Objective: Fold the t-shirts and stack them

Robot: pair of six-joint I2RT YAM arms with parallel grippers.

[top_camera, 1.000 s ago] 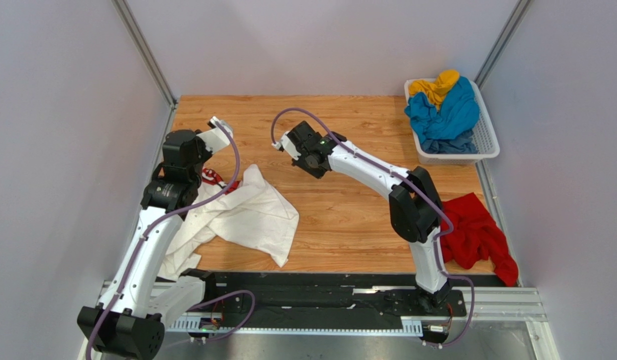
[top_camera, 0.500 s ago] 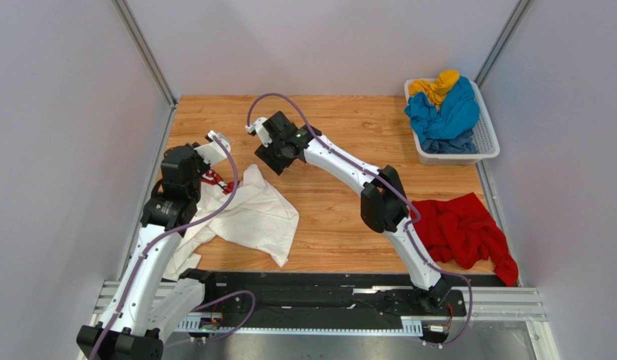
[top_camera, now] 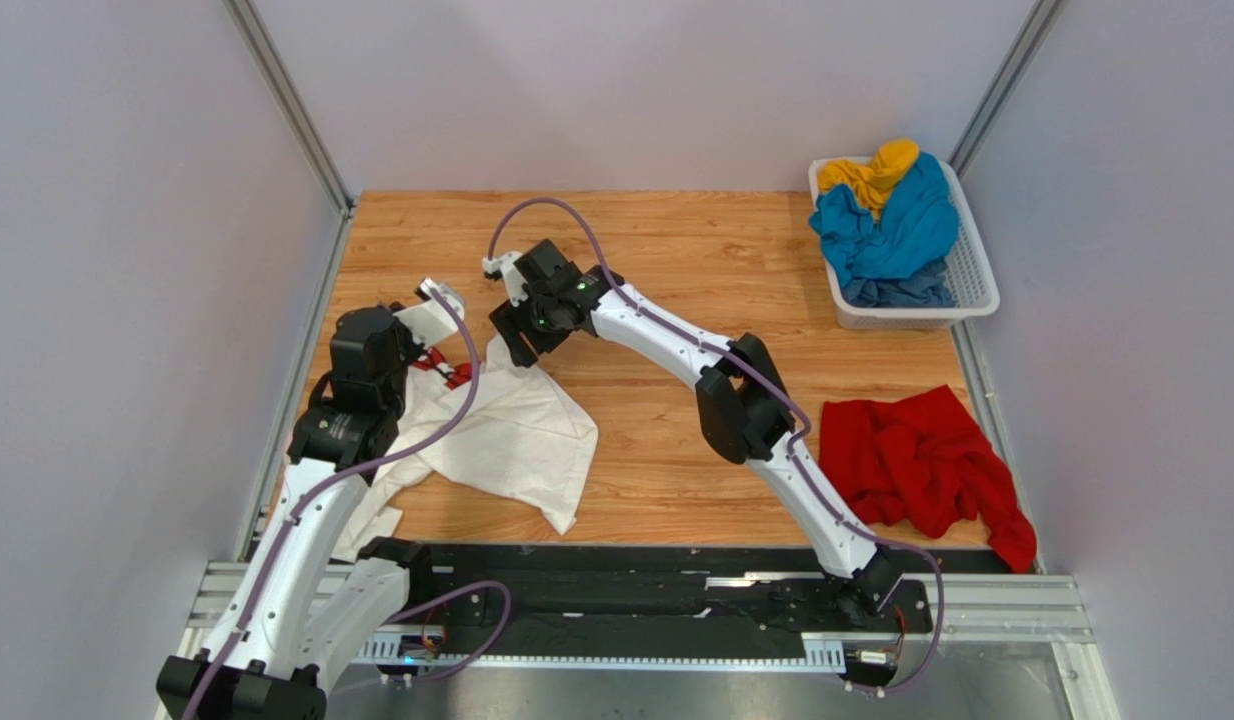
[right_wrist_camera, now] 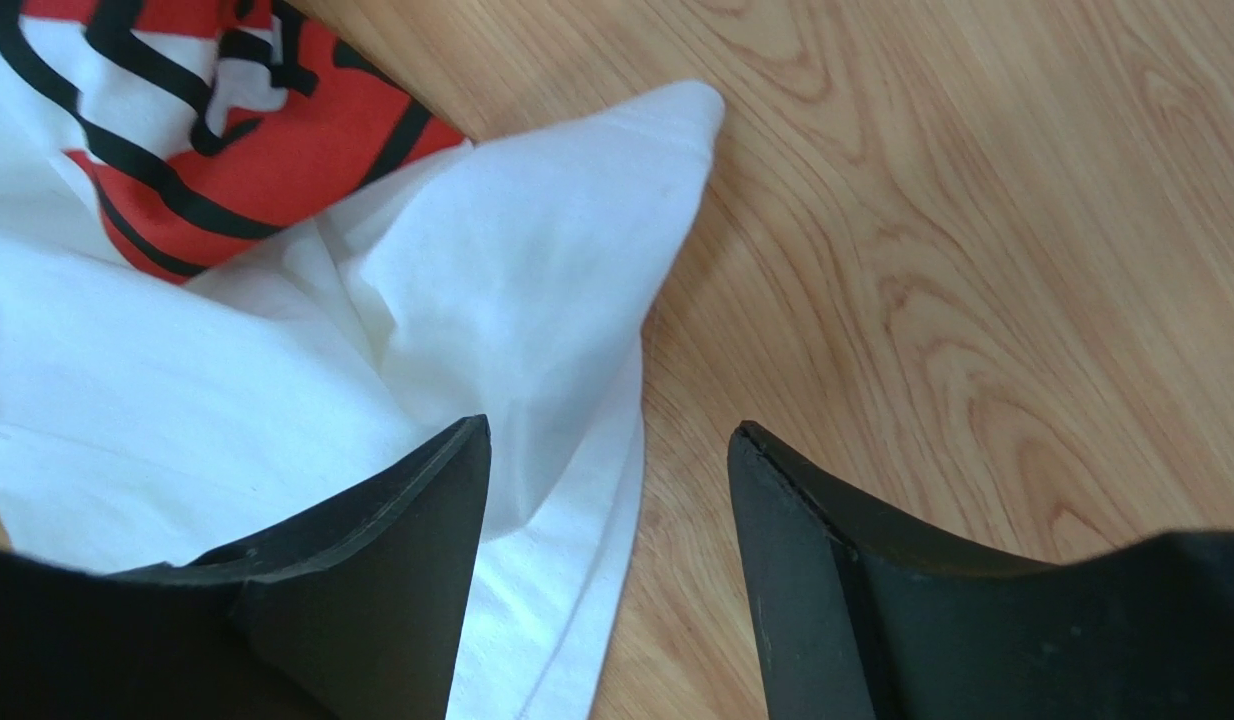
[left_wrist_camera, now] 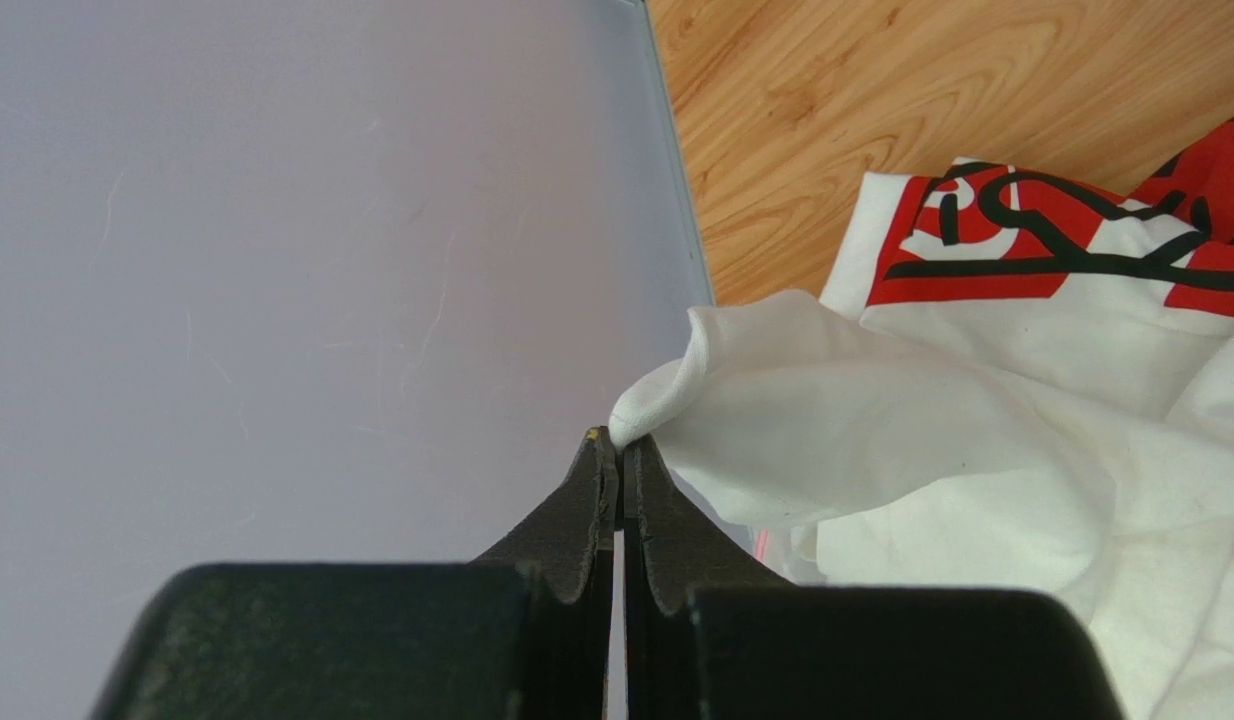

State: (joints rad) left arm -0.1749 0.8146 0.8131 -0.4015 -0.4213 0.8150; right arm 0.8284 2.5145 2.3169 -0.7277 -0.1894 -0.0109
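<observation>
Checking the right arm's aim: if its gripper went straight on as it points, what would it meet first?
Probably the white shirt, whose corner lies between the open fingers of the right gripper; bare table sits just beside, and depth is unclear.

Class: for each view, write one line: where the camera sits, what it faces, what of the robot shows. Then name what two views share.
Top external: above and behind the bases, looking down on the table; left arm and right arm show.
Left wrist: on the left arm, facing the wall along the left gripper, shut on the white t-shirt.
Right wrist: on the right arm, looking down at shirt and table past the open right gripper.
Shared: both wrist views show the shirt's red print.
</observation>
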